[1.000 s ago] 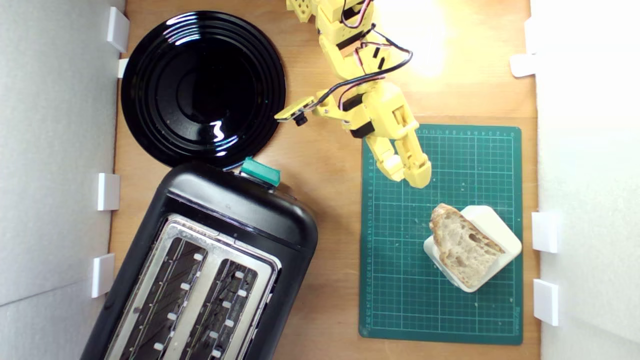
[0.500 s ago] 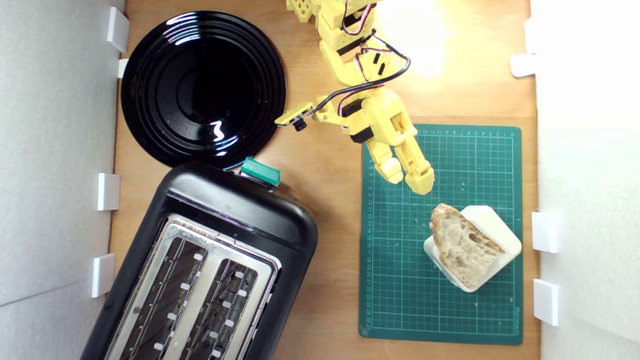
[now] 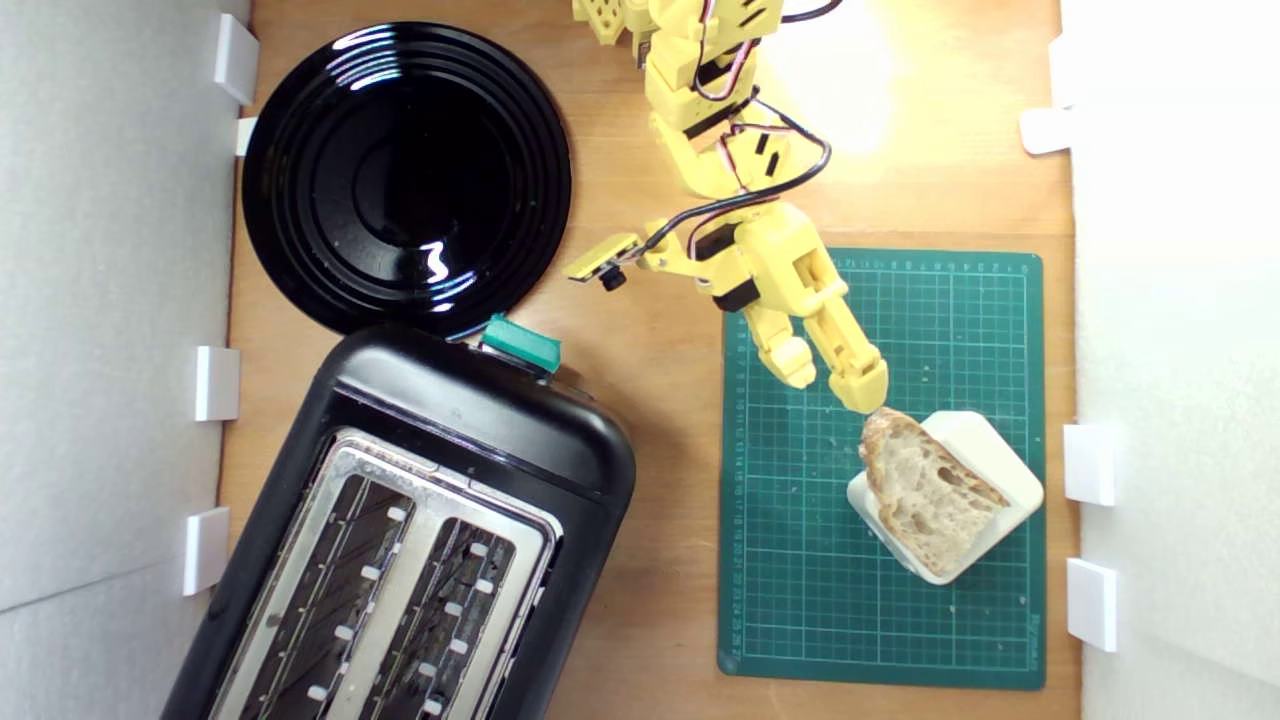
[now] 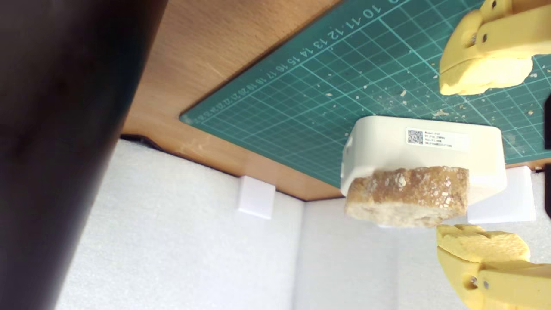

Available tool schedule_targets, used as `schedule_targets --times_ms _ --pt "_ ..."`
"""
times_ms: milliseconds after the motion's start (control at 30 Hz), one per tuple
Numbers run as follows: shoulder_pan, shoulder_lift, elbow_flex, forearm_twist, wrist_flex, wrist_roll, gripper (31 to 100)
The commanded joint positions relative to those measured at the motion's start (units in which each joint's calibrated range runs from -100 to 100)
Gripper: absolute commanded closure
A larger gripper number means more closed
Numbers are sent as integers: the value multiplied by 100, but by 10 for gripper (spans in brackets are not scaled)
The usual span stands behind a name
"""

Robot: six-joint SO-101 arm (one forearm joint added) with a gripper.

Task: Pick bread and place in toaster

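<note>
Gripper (image 3: 833, 390) spread, empty, one fingertip (image 3: 866, 398) at bread (image 3: 925, 490) crust edge; we note bare mat (image 3: 800, 520) alongside, toaster (image 3: 400, 540) well apart.

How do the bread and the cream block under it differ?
The bread is a rough, holey wedge with brown crust; the cream block is a smooth, rounded square. The bread lies tilted on top of the block; the block sits flat on the green mat. Both are pale and similar in size.
</note>
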Motion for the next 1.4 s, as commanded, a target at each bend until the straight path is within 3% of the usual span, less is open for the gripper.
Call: schedule_targets --times_ms 0,1133,1367 --pt "-134 133 -464 -47 -219 -4 356" --pt "-521 1090 -2126 -56 -176 -51 356" --pt "-715 1423 -2489 -391 -176 1 356"
